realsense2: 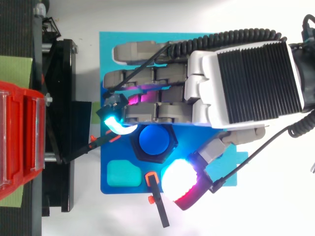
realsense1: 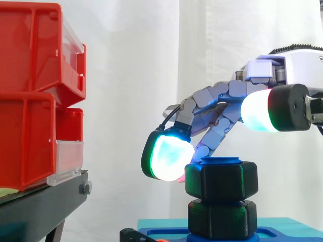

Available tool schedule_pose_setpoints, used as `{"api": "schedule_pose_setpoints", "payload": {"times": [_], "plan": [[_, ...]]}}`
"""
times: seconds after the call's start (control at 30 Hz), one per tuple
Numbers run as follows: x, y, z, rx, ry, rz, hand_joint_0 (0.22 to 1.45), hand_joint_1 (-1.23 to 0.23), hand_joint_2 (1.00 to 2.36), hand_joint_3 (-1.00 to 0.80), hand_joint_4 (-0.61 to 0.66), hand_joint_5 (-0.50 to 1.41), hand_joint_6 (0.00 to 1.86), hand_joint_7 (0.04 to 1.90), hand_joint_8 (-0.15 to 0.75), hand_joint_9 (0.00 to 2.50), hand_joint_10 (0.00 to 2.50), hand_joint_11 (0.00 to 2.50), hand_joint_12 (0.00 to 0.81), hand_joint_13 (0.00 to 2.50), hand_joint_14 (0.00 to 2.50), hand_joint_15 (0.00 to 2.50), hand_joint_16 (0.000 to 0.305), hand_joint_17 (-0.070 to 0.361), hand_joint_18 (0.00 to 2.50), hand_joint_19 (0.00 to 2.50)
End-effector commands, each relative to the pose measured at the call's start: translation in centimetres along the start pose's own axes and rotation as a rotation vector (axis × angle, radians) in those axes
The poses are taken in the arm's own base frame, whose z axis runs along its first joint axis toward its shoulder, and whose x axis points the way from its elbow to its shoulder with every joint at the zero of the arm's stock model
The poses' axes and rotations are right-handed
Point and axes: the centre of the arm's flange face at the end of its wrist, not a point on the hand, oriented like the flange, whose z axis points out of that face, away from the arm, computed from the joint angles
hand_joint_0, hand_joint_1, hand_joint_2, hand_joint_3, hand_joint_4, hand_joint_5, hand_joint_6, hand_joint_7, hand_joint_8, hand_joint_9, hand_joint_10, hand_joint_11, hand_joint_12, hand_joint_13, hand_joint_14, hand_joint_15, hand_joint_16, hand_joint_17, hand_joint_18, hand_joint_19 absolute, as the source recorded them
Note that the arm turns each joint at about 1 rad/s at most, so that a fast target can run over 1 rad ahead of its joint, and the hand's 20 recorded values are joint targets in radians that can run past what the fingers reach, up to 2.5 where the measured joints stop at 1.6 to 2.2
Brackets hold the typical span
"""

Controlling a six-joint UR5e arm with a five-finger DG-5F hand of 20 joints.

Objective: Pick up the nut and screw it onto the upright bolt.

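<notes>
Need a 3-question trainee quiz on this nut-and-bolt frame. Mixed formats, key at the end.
1. True or false: the upper black nut already sits on the blue bolt, above a second black nut.
2. In the side view, the thumb pad of the hand is: A) pressed against the upper nut's side; B) above the upper nut, apart from it; C) below the second nut.
3. Fill in: in the side view, the red bins stand at the ____ edge.

Key: 1 true; 2 B; 3 left.
</notes>
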Motion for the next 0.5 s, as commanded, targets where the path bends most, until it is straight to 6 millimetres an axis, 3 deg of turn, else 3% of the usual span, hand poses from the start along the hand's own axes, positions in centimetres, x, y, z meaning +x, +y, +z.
{"api": "schedule_pose_setpoints", "payload": {"times": [0.0,0.47], "plan": [[0.08,-0.36,-0.23,0.0,0.002,0.009,0.47,-0.16,1.0,-0.5,0.21,-0.11,0.5,0.75,0.225,0.88,0.0,0.0,0.283,0.38,0.0,0.0,0.042,0.096,0.0,0.0],[0.23,-0.97,-0.72,0.013,0.026,0.014,0.49,-0.24,1.0,-0.5,0.25,-0.08,0.5,0.94,0.239,1.0,0.0,0.05,0.269,0.49,0.0,0.0,0.041,0.093,0.13,0.0]]}}
